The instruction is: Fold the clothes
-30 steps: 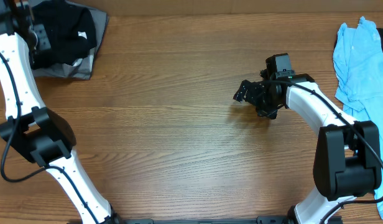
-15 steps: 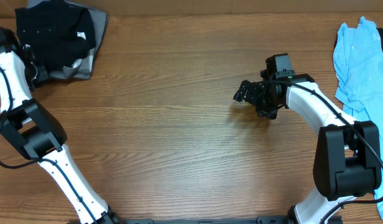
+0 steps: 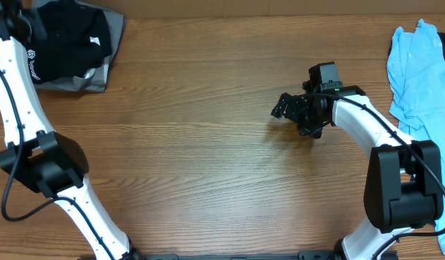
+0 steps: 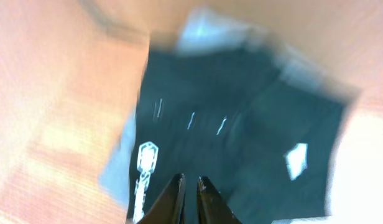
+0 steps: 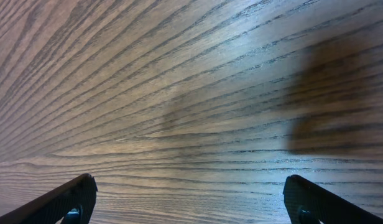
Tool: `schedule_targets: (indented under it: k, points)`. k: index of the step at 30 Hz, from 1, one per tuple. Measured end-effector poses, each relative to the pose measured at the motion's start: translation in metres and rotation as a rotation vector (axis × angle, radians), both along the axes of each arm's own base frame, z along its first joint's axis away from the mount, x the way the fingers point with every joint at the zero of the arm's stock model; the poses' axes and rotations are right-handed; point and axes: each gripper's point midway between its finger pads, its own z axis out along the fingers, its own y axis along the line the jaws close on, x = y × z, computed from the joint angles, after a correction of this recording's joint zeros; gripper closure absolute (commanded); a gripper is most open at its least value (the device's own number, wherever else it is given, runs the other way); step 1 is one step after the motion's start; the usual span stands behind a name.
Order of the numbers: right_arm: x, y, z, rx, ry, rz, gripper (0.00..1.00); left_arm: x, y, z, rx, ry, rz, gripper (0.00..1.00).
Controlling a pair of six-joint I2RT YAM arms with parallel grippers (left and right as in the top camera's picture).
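Black soft fabric is lying bunched at the far left corner of the table (image 3: 208,180): this is the black shirt (image 3: 67,36), and it is resting on top of a grey folded garment (image 3: 100,78), whose edge is showing along the near and right sides. The shirt is not spread out, and no clear sleeve or hem line is showing in the overhead view.

The left gripper (image 4: 190,184) is hovering over the shirt. Its fingers are sitting almost together, with only a thin slit between them, and nothing is visibly caught there. The left wrist view is blurred, so contact with the cloth cannot be confirmed. A white logo (image 4: 146,158) and a white neck label (image 4: 296,159) are showing on the fabric.

The right gripper (image 5: 188,182) is hanging over bare wood right of centre, fingers spread wide and holding nothing. A light blue shirt (image 3: 417,72) is lying at the right edge, well apart.

Handling, as a judgement: the shirt is likely light, limp and prone to dragging the grey garment along. Pinching a single layer at the collar near the neck label, or at a shoulder seam, is likely giving the cleanest lift for carrying it to open table.
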Motion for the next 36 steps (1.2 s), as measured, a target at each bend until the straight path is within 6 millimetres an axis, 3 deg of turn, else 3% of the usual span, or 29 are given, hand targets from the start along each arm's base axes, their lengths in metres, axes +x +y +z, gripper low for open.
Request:
schedule_targets:
  k: [2, 4, 7, 10, 14, 18, 19, 21, 24, 25, 29, 32, 36]
  points:
    - [0.0, 0.0, 0.0, 0.0, 0.0, -0.001, 0.0, 0.013, -0.008, 0.03, 0.037, -0.097, -0.021, 0.87]
    - [0.0, 0.0, 0.0, 0.001, 0.002, -0.006, 0.0, 0.025, -0.007, 0.042, 0.058, -0.163, -0.028, 0.85]
    - [-0.001, 0.0, 0.0, 0.002, 0.009, -0.01, 0.0, 0.045, 0.004, 0.031, 0.065, -0.216, -0.013, 0.85]
    - [-0.004, 0.0, -0.001, 0.001, 0.022, -0.014, 0.0, 0.065, 0.018, 0.002, 0.064, -0.234, 0.002, 0.83]
    - [-0.007, -0.001, -0.002, 0.0, 0.037, -0.017, 0.0, 0.087, 0.034, -0.07, 0.034, -0.203, 0.023, 0.78]
    - [-0.012, -0.002, -0.003, -0.003, 0.059, -0.02, 0.0, 0.099, 0.04, -0.14, -0.006, -0.157, 0.044, 0.67]
    - [-0.013, -0.002, -0.003, -0.003, 0.066, -0.02, 0.0, 0.099, 0.04, -0.153, -0.019, -0.145, 0.05, 0.65]
    - [-0.016, -0.002, -0.004, -0.005, 0.079, -0.02, 0.0, 0.1, 0.04, -0.157, -0.034, -0.15, 0.061, 0.62]
    - [-0.018, -0.002, -0.004, -0.006, 0.088, -0.02, 0.02, 0.102, 0.036, -0.152, -0.063, -0.169, 0.057, 0.54]
    - [-0.018, -0.002, -0.004, -0.006, 0.087, -0.02, 0.04, 0.102, 0.034, -0.151, -0.073, -0.173, 0.053, 0.42]
    - [-0.021, -0.004, -0.005, -0.009, 0.102, -0.023, 0.09, 0.101, 0.024, -0.133, -0.12, -0.188, 0.028, 0.25]
    - [-0.024, -0.01, 0.0, -0.031, 0.126, -0.034, 0.09, 0.096, 0.015, -0.088, -0.124, -0.23, 0.006, 0.0]
    - [-0.014, -0.026, 0.024, -0.1, 0.09, -0.066, 0.09, 0.076, 0.001, 0.014, -0.095, -0.342, -0.017, 0.0]
